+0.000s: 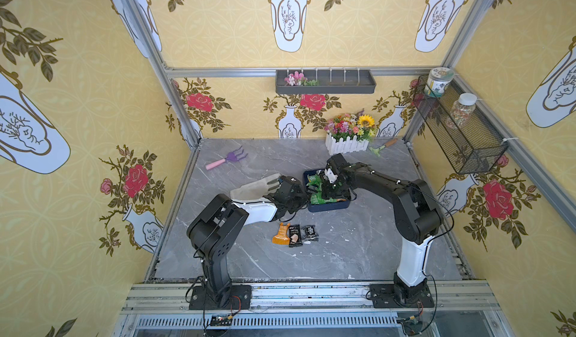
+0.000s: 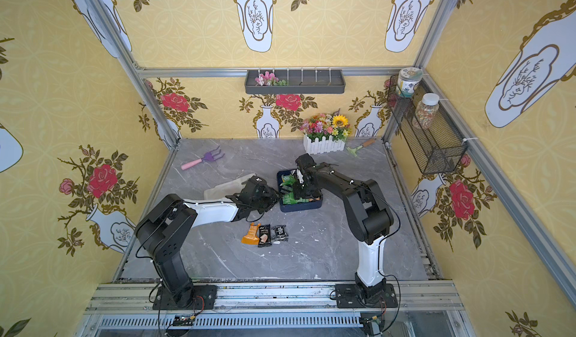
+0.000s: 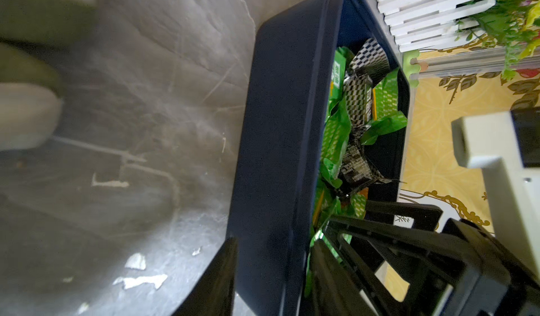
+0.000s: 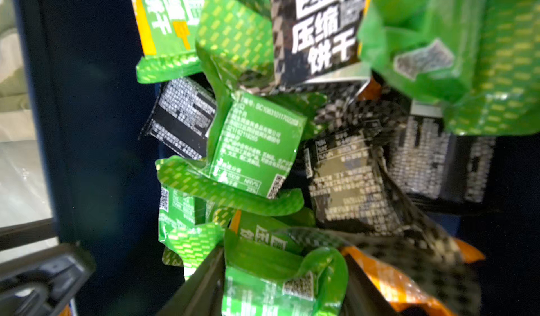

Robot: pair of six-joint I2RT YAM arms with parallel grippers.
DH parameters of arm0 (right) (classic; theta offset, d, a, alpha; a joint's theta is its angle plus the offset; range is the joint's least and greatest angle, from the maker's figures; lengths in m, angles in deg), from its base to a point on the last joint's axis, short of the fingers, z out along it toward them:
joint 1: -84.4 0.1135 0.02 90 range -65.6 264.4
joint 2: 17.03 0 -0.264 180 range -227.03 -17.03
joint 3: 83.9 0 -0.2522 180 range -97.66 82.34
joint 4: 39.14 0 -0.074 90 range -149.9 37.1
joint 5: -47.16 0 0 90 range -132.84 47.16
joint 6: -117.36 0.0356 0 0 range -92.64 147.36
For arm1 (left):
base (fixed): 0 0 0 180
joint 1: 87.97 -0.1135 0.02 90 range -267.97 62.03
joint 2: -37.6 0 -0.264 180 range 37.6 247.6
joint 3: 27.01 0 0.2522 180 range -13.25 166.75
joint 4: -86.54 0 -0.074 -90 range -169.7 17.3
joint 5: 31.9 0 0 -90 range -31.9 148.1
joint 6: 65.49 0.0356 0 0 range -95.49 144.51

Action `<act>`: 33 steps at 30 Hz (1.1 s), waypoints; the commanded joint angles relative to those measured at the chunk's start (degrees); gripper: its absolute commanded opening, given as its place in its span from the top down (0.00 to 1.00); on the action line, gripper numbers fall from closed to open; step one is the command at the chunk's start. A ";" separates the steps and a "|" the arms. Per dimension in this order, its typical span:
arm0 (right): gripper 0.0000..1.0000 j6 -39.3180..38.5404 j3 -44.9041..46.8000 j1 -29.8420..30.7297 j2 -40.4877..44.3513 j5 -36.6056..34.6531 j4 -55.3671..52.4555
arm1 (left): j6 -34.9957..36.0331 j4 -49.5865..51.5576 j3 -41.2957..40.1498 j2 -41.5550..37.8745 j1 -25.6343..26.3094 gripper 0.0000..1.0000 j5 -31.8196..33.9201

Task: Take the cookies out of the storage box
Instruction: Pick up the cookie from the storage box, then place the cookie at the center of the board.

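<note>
Right claw (image 4: 277, 297) straddles a green packet (image 4: 263, 259); firm pinch or not, I cannot tell. Left claw (image 3: 271, 253) clamps the box (image 3: 280, 124) wall. Close fully, then lift straight up.

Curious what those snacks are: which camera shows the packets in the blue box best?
Right wrist view: the packets fill it, print legible. Left wrist view glimpses them over the box wall; both top views show them tiny, partly behind the right arm.
</note>
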 commanded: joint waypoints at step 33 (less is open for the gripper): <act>0.48 15.90 16.10 15.30 20.89 -5.49 -3.27 | -0.13 -0.81 -1.93 -3.39 0.00 0.50 1.69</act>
